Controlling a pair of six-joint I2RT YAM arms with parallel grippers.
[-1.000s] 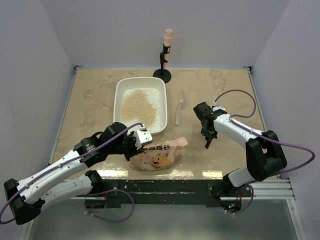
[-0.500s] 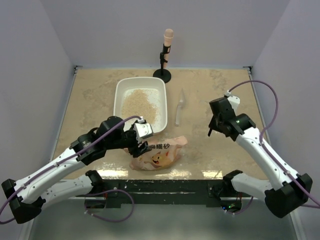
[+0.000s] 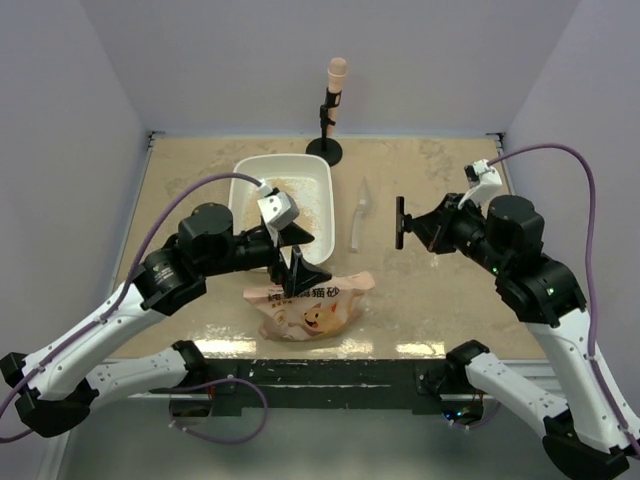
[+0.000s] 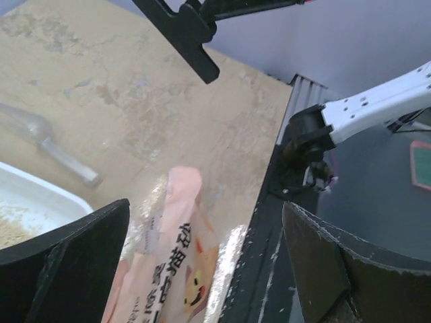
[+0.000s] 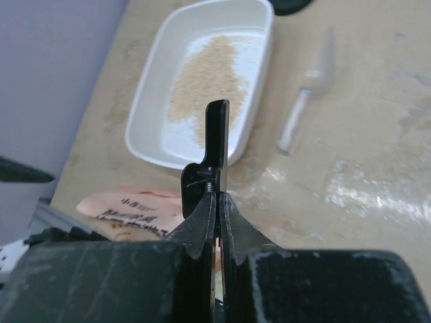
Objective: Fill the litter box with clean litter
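The white litter box [image 3: 240, 182] lies at the table's middle back, with a pile of tan clean litter [image 3: 308, 200] spread in it. Both show in the right wrist view too: litter box [image 5: 151, 111], clean litter [image 5: 205, 77]. My left gripper [image 3: 299, 256] hovers open over the box's near rim and the orange-pink bag [image 3: 312, 312], nothing between its fingers. In the left wrist view the left gripper [image 4: 209, 269] stands wide above the bag [image 4: 172, 252]. My right gripper [image 3: 400, 222] is raised right of the box, shut on a small black tool; the right wrist view shows the right gripper [image 5: 217, 128] pressed together.
A clear plastic scoop [image 3: 358, 216] lies on the table right of the box, also seen as the scoop [image 5: 306, 101]. A black stand with a peach-coloured top [image 3: 330, 112] rises at the back edge. The table's near metal rail [image 4: 269, 222] runs beside the bag.
The left gripper opened, let go of the bag and rose above it. The bag now stands on the table. The right arm lifted and turned its gripper nearly level, still shut.
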